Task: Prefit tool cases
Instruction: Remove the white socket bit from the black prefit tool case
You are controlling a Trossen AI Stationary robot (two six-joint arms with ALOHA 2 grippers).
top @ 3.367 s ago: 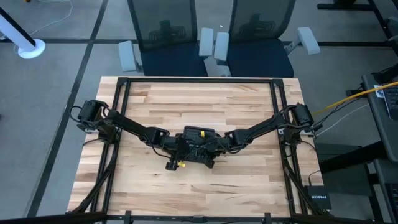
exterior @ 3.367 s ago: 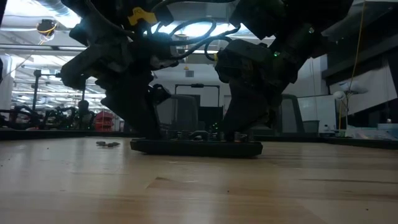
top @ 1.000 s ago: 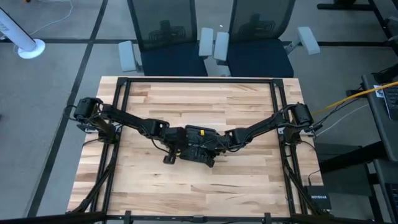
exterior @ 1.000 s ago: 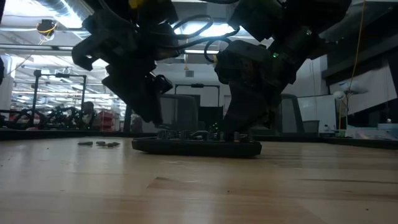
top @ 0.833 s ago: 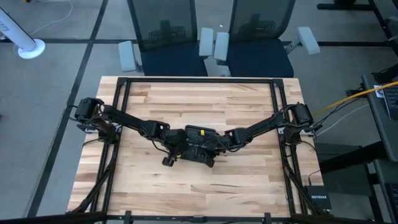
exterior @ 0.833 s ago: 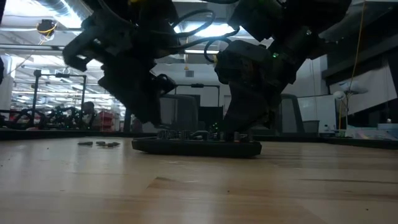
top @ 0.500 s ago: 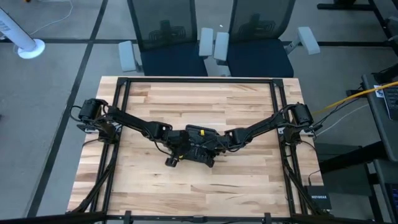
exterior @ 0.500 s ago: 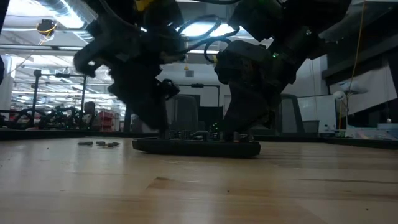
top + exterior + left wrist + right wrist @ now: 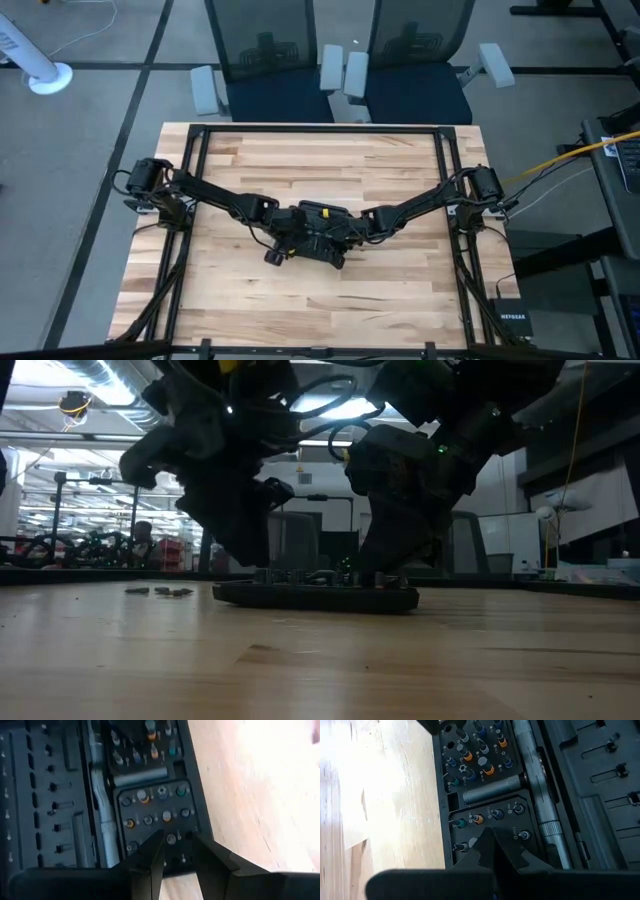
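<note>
One case: the tool case [image 9: 318, 243] lies open and flat at the middle of the table [image 9: 320, 300], under both grippers.
Case look: black plastic, two halves joined by a hinge; in the left wrist view [image 9: 100, 810] one half is a plain moulded lid with small clips, the other a grid of round slots.
Case contents: bits [image 9: 482, 762] with orange, teal and silver collars stand in many slots; a grey metal handle [image 9: 492, 790] lies across the slotted half.
Left gripper: [image 9: 176, 857] fingers apart with a narrow gap, hanging over the slotted half near its edge; holding nothing that can be seen.
Right gripper: [image 9: 492, 845] fingers pressed together, tip over the slotted half.
Loose bits: a few [image 9: 160, 591] lie on the wood, left of the case in the low view.
</note>
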